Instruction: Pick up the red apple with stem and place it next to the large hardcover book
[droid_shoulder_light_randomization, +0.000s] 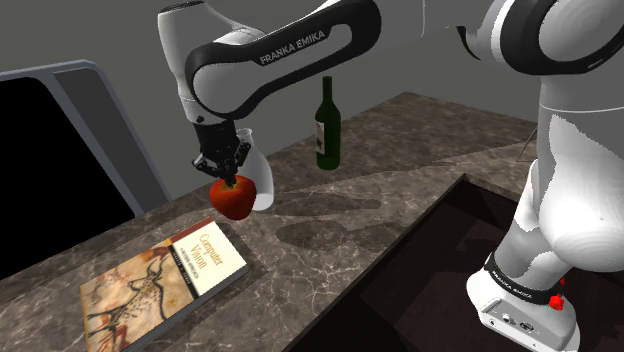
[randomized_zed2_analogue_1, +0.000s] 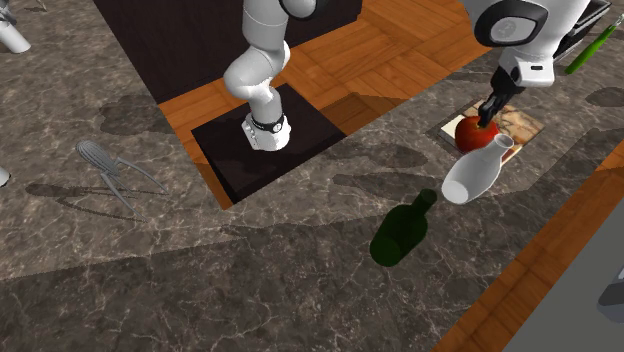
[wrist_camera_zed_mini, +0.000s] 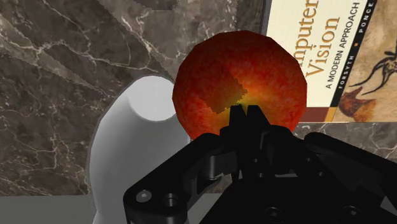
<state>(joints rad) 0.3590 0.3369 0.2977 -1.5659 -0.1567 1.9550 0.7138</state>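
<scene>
Clasping apple (droid_shoulder_light_randomization: 232, 198), tool (droid_shoulder_light_randomization: 227, 173) beside vase (droid_shoulder_light_randomization: 263, 186), near book (droid_shoulder_light_randomization: 165, 285)

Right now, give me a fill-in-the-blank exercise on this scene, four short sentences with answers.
1. The hand grips the apple from above, so its fingers are ___.
2. The book has a cover that reads "Computer ___".
3. The upright bottle is dark ___.
4. Just beside the apple is a ___ vase.

Missing words: shut; Vision; green; white.
</scene>
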